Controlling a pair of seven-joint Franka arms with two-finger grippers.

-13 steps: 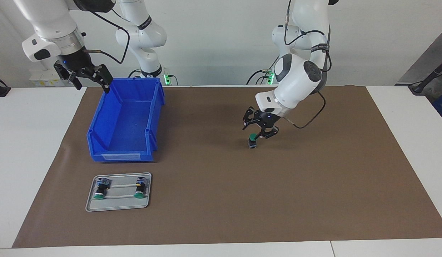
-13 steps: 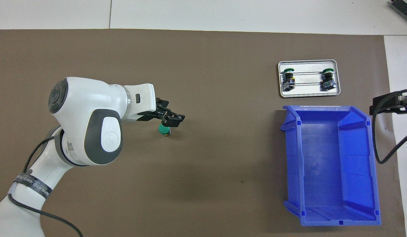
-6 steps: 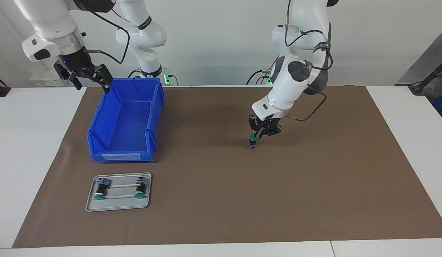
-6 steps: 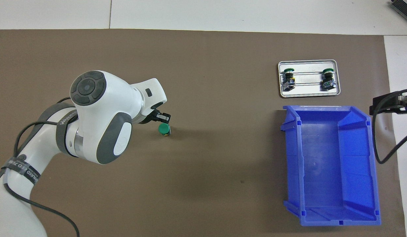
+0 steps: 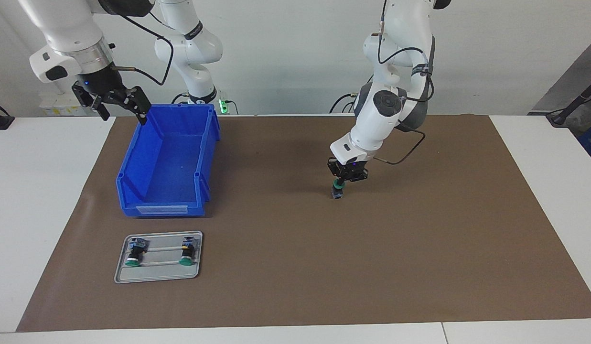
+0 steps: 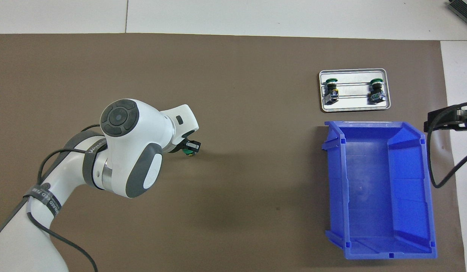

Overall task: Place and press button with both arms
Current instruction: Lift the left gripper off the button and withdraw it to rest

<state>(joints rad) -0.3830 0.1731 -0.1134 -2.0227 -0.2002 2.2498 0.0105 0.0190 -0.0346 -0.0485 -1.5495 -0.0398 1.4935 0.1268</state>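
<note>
The button [image 5: 337,191] stands upright on the brown mat [image 5: 419,248], green cap up, toward the left arm's end of the table. My left gripper [image 5: 341,181] points straight down over it, fingers shut, with the fingertips on the green cap. In the overhead view the left gripper [image 6: 191,146] and the wrist cover most of the button [image 6: 188,152]. My right gripper [image 5: 119,107] hangs open and holds nothing, above the corner of the blue bin [image 5: 161,209] that is farthest from the robots. The overhead view shows only part of the right gripper [image 6: 448,120] at its edge.
A metal tray [image 5: 159,273] lies farther from the robots than the bin and carries two more green-capped buttons lying on their sides. In the overhead view the tray [image 6: 354,107] sits just above the blue bin [image 6: 333,181].
The left gripper's fingers have closed, and the wrist has turned upright and come over the button's cap. The button stays in place. The right arm has not moved.
</note>
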